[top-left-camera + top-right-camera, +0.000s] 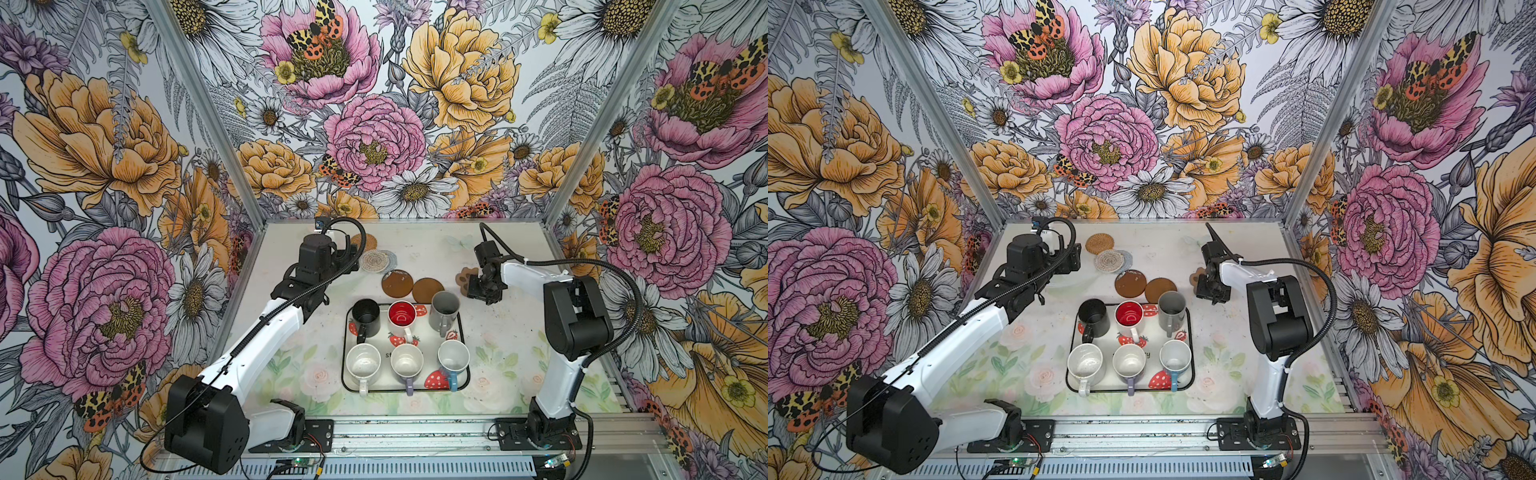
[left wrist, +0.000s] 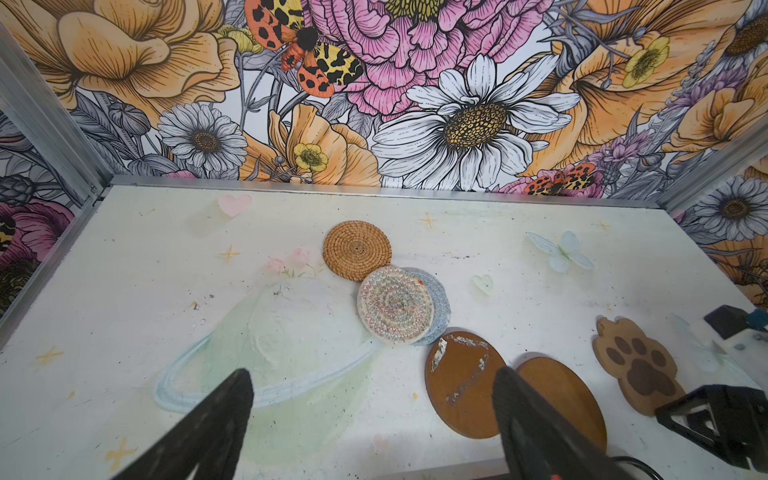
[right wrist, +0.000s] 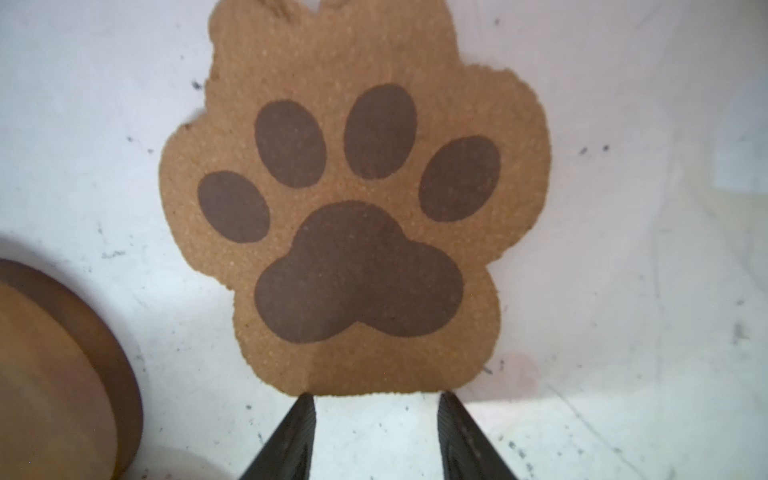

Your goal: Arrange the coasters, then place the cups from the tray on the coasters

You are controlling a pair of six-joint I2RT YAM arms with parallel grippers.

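Note:
The coasters lie at the back of the table: tan rattan (image 2: 357, 249), cream woven (image 2: 395, 305) overlapping a grey-blue one (image 2: 440, 307), two brown rounds (image 2: 461, 382) (image 2: 557, 390), and a paw-shaped one (image 3: 353, 216). My right gripper (image 3: 376, 397) is open, its fingertips at the paw coaster's near edge with bare table between them. My left gripper (image 2: 372, 374) hangs wide open over bare table beside the brown rounds. On the tray (image 1: 343, 365) stand several cups: black (image 1: 365, 316), red-inside (image 1: 402, 318), grey (image 1: 444, 307), white (image 1: 363, 361), lilac (image 1: 407, 361), light blue (image 1: 454, 356).
Flowered walls with metal posts close off the back and both sides of the table. Both arm bases sit on a rail at the front edge (image 1: 415, 432). The right arm's wrist (image 2: 723, 419) shows beside the paw coaster in the left wrist view.

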